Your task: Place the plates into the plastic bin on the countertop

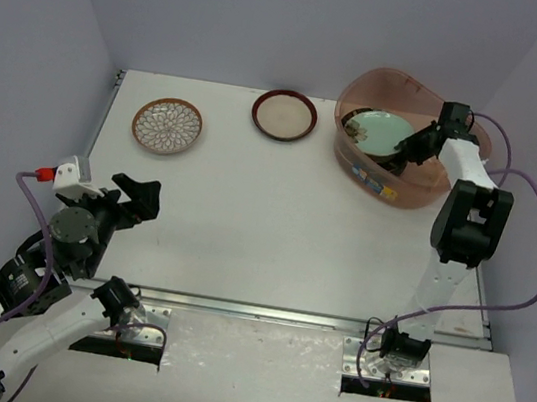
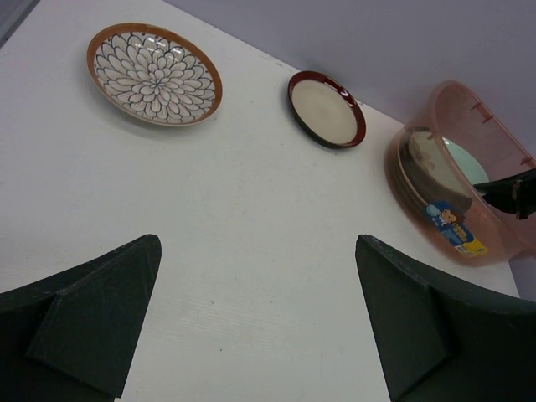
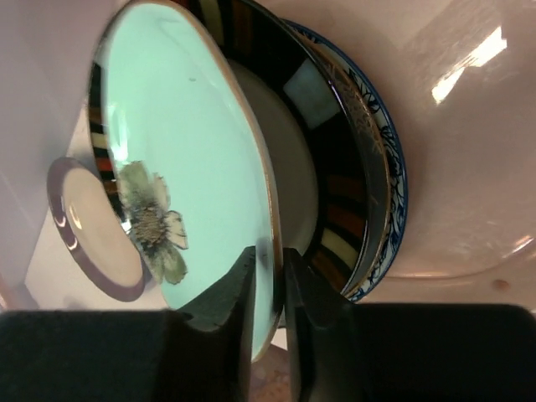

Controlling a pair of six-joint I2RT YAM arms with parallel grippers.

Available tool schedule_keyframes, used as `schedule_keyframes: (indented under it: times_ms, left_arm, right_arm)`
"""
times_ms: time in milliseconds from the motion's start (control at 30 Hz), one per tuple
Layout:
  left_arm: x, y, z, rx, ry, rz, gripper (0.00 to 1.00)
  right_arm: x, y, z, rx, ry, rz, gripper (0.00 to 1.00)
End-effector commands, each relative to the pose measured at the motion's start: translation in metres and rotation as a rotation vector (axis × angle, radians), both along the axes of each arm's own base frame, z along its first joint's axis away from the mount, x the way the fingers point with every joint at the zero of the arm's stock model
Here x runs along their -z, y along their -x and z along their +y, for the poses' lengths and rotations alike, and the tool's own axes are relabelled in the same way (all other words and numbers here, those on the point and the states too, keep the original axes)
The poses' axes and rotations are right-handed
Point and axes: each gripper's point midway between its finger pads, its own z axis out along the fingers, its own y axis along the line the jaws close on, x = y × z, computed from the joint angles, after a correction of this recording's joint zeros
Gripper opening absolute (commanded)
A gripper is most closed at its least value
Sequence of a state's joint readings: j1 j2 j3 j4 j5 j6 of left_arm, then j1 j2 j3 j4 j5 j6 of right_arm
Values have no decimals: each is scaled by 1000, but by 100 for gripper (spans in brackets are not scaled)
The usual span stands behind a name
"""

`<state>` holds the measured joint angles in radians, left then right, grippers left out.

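The right pincer [image 3: 270,272], clenched on the rim of the mint green plate [image 3: 188,126] inside the plastic bin [image 3: 473,109], may release it tilted, chipping the black-striped plate [image 3: 339,180] there.

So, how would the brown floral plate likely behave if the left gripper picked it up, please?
The floral plate looks glazed, so its thin rim may slip in a pinch. It appears to be rigid ceramic: probably stiff but chippable. Lying flat and shallow, it would likely slide rather than tip if pushed.
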<state>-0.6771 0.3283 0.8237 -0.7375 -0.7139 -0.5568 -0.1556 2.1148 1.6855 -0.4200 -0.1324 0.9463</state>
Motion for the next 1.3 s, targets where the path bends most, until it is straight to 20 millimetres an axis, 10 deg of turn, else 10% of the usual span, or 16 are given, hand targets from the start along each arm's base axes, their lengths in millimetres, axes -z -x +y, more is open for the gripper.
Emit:
schedule_keyframes:
  times_ms: [0, 200, 500, 700, 767, 833, 1067, 1267]
  left_arm:
    - [-8, -1, -4, 18, 17, -30, 100]
    - [-7, -1, -4, 13, 17, -28, 100]
    - [-3, -7, -7, 10, -4, 0, 100]
    - [19, -26, -26, 22, -98, 129, 100]
    - [27, -32, -31, 13, -124, 180, 100]
    - [34, -41, -45, 14, -87, 225, 100]
    - [54, -100, -74, -52, 151, 324, 100]
    - [68, -166, -23, -139, 347, 354, 100]
  right_arm:
    - [0, -15, 22, -123, -63, 25, 35]
    - [2, -6, 24, -128, 7, 83, 71]
    - [-65, 8, 24, -130, 117, 1, 99]
    - [-93, 16, 34, -213, 141, -11, 99]
    - [-101, 24, 42, -257, 197, -14, 99]
    - [-141, 37, 99, -412, 412, -146, 99]
    - [-237, 155, 177, -511, 495, -553, 99]
    - [-222, 250, 205, -746, 325, -651, 99]
